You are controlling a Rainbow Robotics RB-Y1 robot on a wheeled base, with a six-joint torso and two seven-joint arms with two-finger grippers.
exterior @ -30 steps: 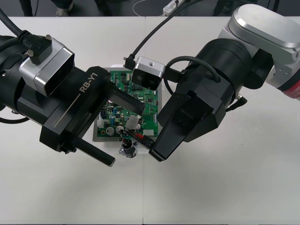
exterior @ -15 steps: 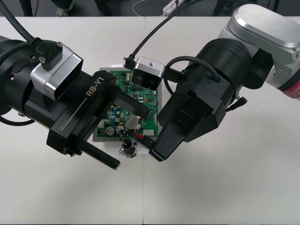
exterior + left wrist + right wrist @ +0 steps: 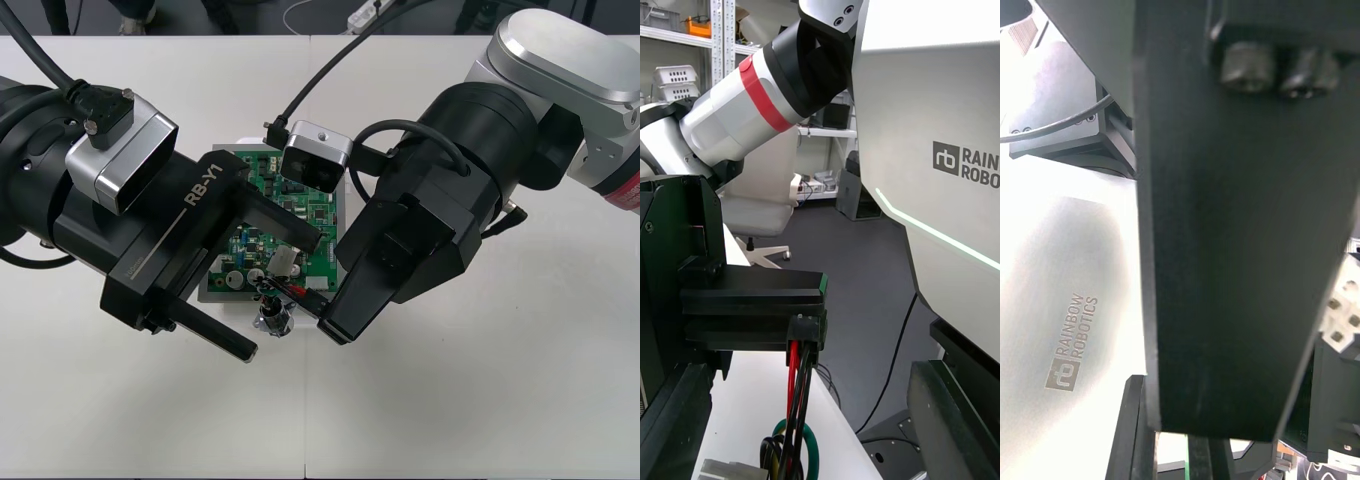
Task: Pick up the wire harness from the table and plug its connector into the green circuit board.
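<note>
My right pincer [image 3: 322,308] comes in over the near right corner of the green circuit board [image 3: 320,212] and is clamped on the wire harness [image 3: 287,288]. The small black plug [image 3: 806,330] is pinched at its fingertips. From the plug the red, black and green wires [image 3: 796,390] hang down towards the board's near edge. I cannot tell whether the plug is in the board.

The round metal socket [image 3: 272,320] is just off that near edge, beside the white base [image 3: 213,287]. I cannot tell whether it rests on the counter [image 3: 480,400].

My left pincer [image 3: 281,294] reaches in from the board's left side with its jaws wide apart and grips nothing. One of its fingers [image 3: 280,222] lies across the board's middle. The other stands out past the near left corner, over the counter. The harness and the tips of my right pincer sit in the gap between them, close to the board's near edge.
</note>
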